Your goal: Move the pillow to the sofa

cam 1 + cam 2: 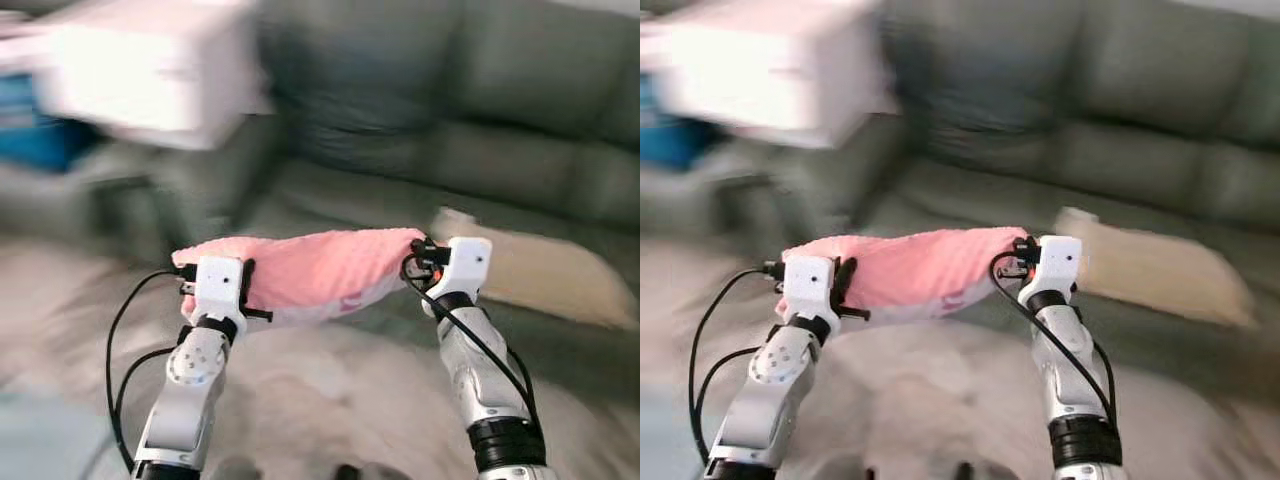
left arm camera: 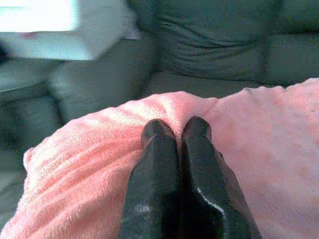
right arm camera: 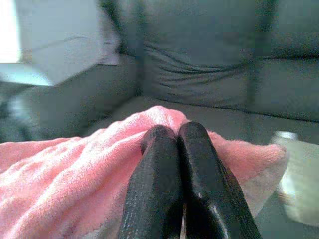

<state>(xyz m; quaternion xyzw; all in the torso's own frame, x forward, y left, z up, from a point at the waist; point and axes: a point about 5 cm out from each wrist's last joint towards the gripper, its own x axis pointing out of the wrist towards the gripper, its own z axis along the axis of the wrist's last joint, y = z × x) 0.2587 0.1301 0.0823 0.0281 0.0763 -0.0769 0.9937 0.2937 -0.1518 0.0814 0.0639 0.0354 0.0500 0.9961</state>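
While the head view is blurry, the pink pillow (image 1: 310,272) seems to hang sideways between both arms, with the sofa (image 1: 470,130) straight ahead. From the left wrist, the left gripper (image 2: 177,132) is pinched tight on one end. From the right wrist, the right gripper (image 3: 174,135) pinches the other end.

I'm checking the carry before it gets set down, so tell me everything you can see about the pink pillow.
The pink pillow is soft and fuzzy, like fleece or terry, with a paler underside edge. It is held off the ground, stretched lengthwise between the two arms and sagging slightly. The left pincer is pinched shut on one end, its fingers dimpling the fabric; the right pincer is shut on the other end. It hangs in front of the grey-green sofa, not yet on it. The head views are blurred.
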